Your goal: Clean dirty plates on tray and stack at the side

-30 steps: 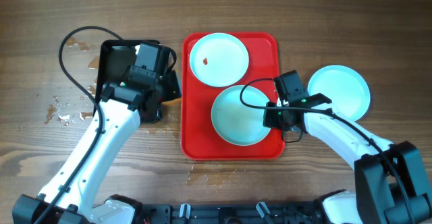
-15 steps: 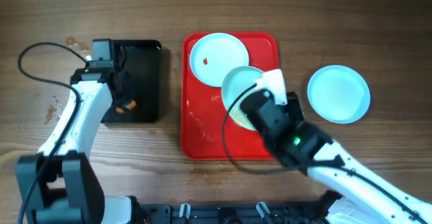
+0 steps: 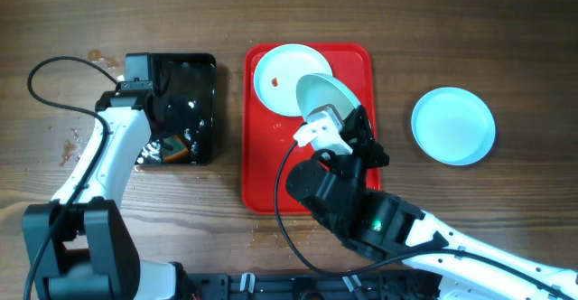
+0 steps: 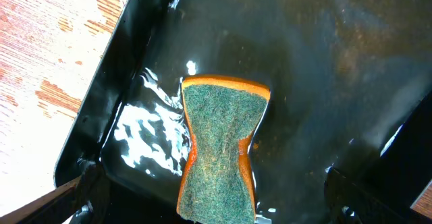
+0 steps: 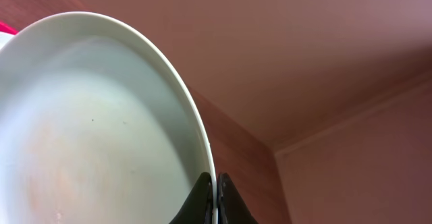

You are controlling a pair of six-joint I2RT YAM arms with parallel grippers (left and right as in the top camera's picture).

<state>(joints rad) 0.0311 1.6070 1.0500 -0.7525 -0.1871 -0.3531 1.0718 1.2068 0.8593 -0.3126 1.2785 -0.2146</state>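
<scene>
The red tray [image 3: 269, 175] lies mid-table. One plate [image 3: 287, 72] rests at its far end with a small red smear [image 3: 275, 82]. A second plate [image 3: 323, 94] is lifted off the tray and tilted on edge, with my right gripper [image 5: 214, 198] shut on its rim; its inner face [image 5: 94, 129] fills the right wrist view. A third plate [image 3: 452, 125] sits on the table to the right of the tray. My left gripper [image 4: 214, 187] hangs open over a green-and-orange sponge [image 4: 219, 143], which lies loose in water between the fingers.
A black tray [image 3: 194, 79] holding water stands left of the red tray, with the sponge [image 3: 173, 147] at its near end. Water drops [image 3: 81, 146] wet the wood left of it. My right arm [image 3: 379, 223] rises large over the near right.
My left gripper has opened and let go of the sponge in the black tray. My right arm has lifted the plate off the red tray and tipped it up.
</scene>
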